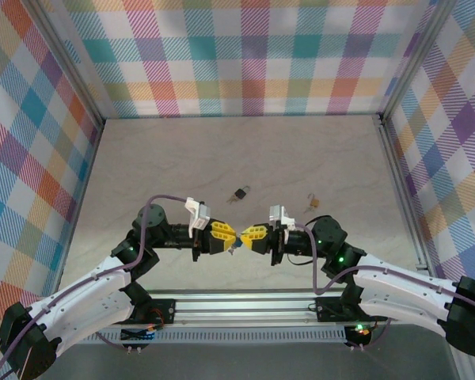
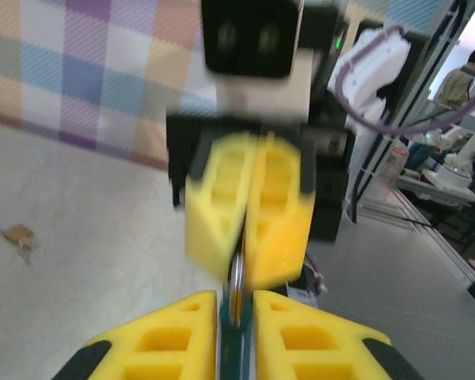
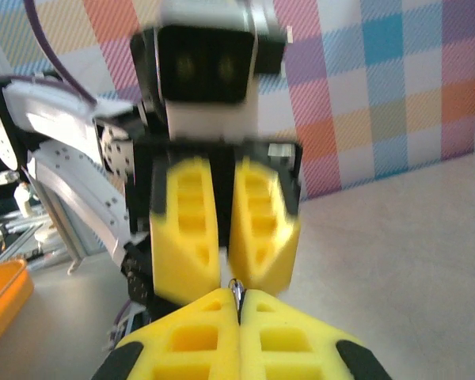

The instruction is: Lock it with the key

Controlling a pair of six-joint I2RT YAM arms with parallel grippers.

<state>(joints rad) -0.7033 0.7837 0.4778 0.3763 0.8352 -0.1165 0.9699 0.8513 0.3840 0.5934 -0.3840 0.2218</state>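
Tiny padlock, teal body, silver metal shackle (judged light, stiff, slippery; best held by the body): right jaws clamp its shackle; left jaws, at nine o'clock, cannot be told.

A pale beige, marble-veined bench (image 1: 222, 150) is boxed in on three sides by pastel plaid cloth: a back wall (image 1: 245, 55), a left wall (image 1: 32, 142) and a right wall (image 1: 455, 134), with silver aluminium corner posts (image 1: 418, 63) between them. A ribbed aluminium rail (image 1: 245, 305) runs along the near edge. The light is soft and even. Outside, blurred, are a person in a pale shirt (image 2: 469, 75) and an orange plastic tray (image 3: 4, 297).
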